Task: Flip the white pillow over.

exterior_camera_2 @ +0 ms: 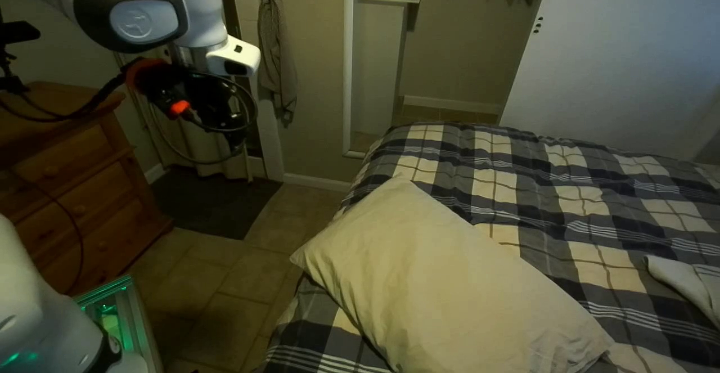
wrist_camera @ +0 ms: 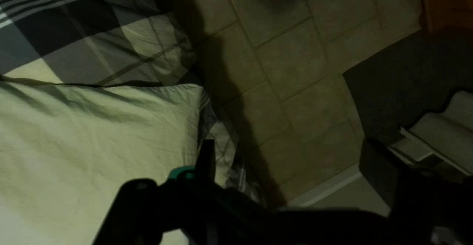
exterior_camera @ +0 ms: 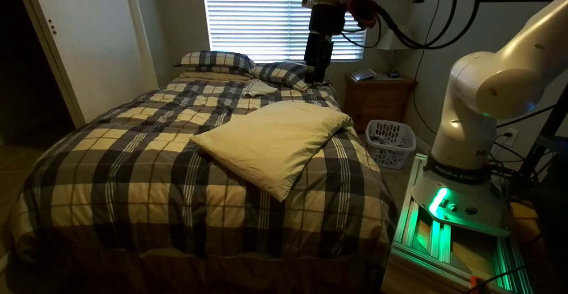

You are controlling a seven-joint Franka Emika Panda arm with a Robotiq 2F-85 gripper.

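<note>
The white pillow (exterior_camera: 275, 139) lies flat and slightly askew on the plaid bed, near its robot-side edge, and looks yellowish in the dim light. It shows in both exterior views, large in this exterior view (exterior_camera_2: 439, 283). In the wrist view, the pillow (wrist_camera: 92, 145) fills the left side, with one corner by the bed's edge. My gripper (wrist_camera: 290, 152) is open, its two dark fingers wide apart with nothing between them. In an exterior view my gripper (exterior_camera: 317, 74) hangs in the air, apart from the pillow. My gripper (exterior_camera_2: 233, 136) is dark and partly hidden by cables there.
Plaid pillows (exterior_camera: 217, 61) and a small light cloth (exterior_camera: 259, 88) lie toward the head of the bed (exterior_camera: 146, 152). A nightstand (exterior_camera: 377, 99) and a white laundry basket (exterior_camera: 390, 145) stand beside it. A wooden dresser (exterior_camera_2: 73, 181) stands behind the arm. Cables loop round the wrist.
</note>
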